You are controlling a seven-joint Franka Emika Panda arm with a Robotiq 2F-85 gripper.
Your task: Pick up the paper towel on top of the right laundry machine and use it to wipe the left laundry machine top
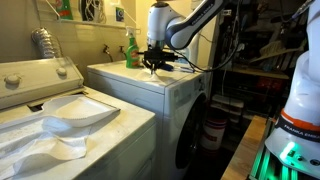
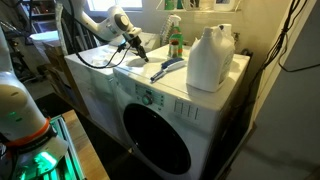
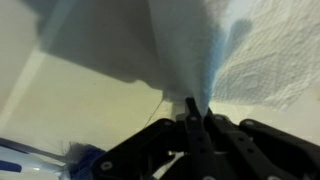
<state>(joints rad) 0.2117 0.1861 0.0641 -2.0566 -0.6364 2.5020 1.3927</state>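
My gripper [image 3: 195, 115] is shut on the white paper towel [image 3: 235, 50], which hangs bunched from the fingertips in the wrist view. In both exterior views the gripper [image 1: 152, 68] [image 2: 140, 54] hovers just above the flat top of the right laundry machine [image 1: 125, 85] [image 2: 205, 100], near its edge toward the left laundry machine top [image 1: 25, 105] [image 2: 98, 52]. That off-white glossy top has no raised back panel.
A green spray bottle [image 1: 131, 50] [image 2: 175, 42] stands at the back of the right machine. A white jug [image 2: 210, 60] and a blue-handled brush [image 2: 167, 68] also sit on it. A white crumpled sheet [image 1: 70, 122] lies on the left machine.
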